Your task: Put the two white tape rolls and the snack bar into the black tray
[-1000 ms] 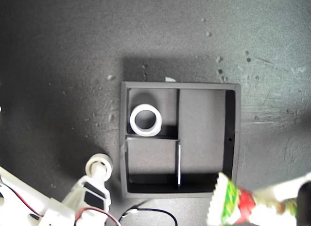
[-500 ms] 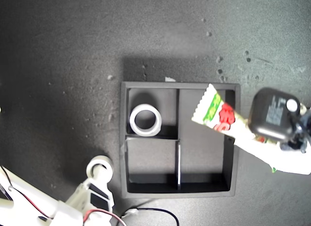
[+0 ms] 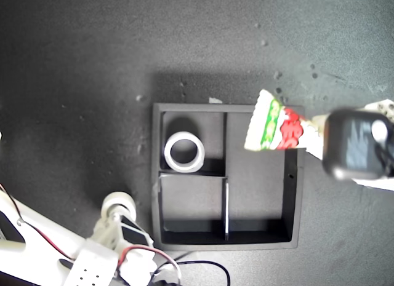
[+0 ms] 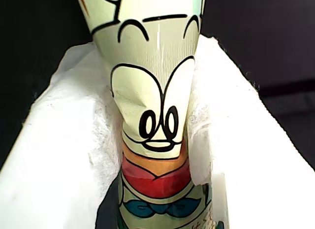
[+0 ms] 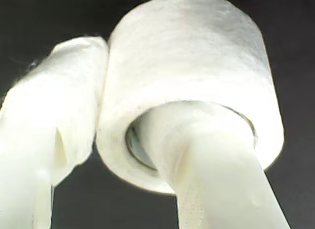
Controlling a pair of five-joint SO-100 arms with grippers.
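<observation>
The black tray (image 3: 294,194) sits mid-table in the exterior view. One white tape roll (image 3: 184,152) lies in its small compartment at the upper left of that view. My first gripper (image 3: 315,137) is shut on the snack bar (image 3: 274,129) (image 4: 152,106), which hangs tilted over the long compartment's upper end. White padded fingers (image 4: 59,150) pinch the wrapper. My second gripper (image 3: 117,213) is shut on the other white tape roll (image 3: 119,205) (image 5: 187,66), outside the tray at the exterior view's lower left. One finger (image 5: 216,170) runs through the roll's centre.
A black camera module (image 3: 356,152) on the first arm covers the table beside the tray's right wall in the exterior view. A black cable (image 3: 206,266) loops just below the tray. The second arm's white body (image 3: 80,267) fills the exterior view's lower left corner.
My first gripper carried the snack bar from the exterior view's lower right up to the tray's upper right corner. My second gripper drifted slightly down and left with its tape roll.
</observation>
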